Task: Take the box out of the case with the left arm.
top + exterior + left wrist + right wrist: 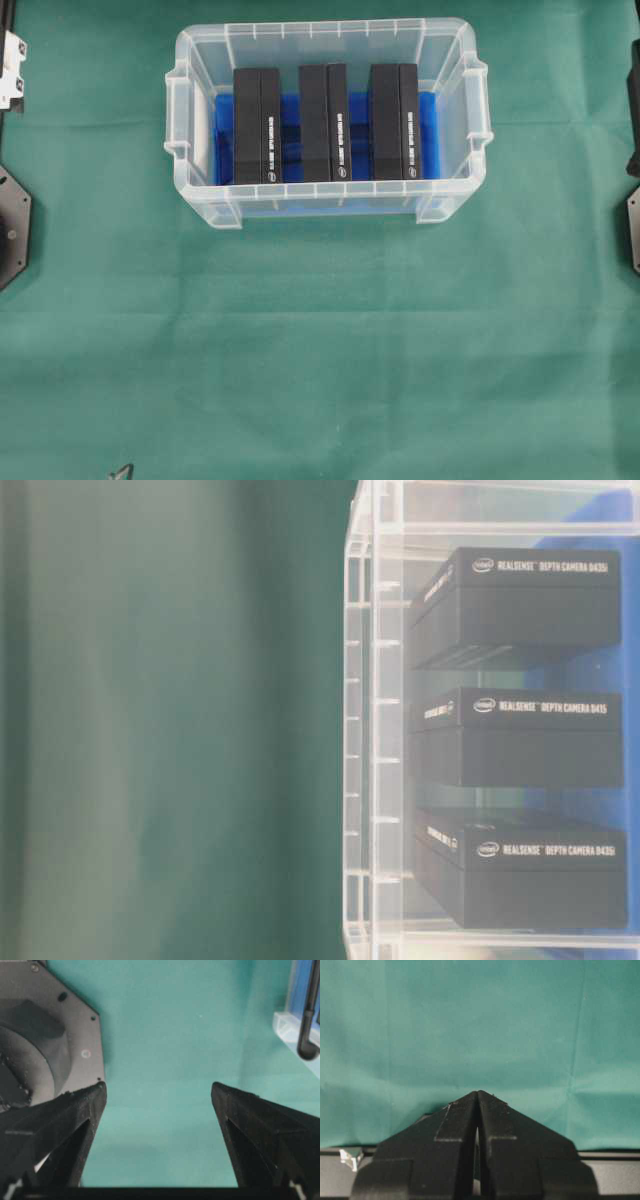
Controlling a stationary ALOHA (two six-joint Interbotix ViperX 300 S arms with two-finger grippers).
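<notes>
The case [322, 32] is a clear plastic bin with a blue lining, standing at the top middle of the green cloth. Three black boxes stand side by side in it: left [257, 125], middle [323, 122] and right [394, 121]. The table-level view shows them through the case wall [360, 730], each with white lettering [520, 610]. My left gripper [158, 1085] is open over bare cloth with nothing between its fingers; a corner of the case [287, 1025] lies far off to its upper right. My right gripper [478, 1091] is shut and empty above the cloth.
A black octagonal arm base [10, 225] sits at the left edge and shows again in the left wrist view [50, 1050]. Another base [632, 230] is at the right edge. A dark curved tube [307, 1035] hangs by the case corner.
</notes>
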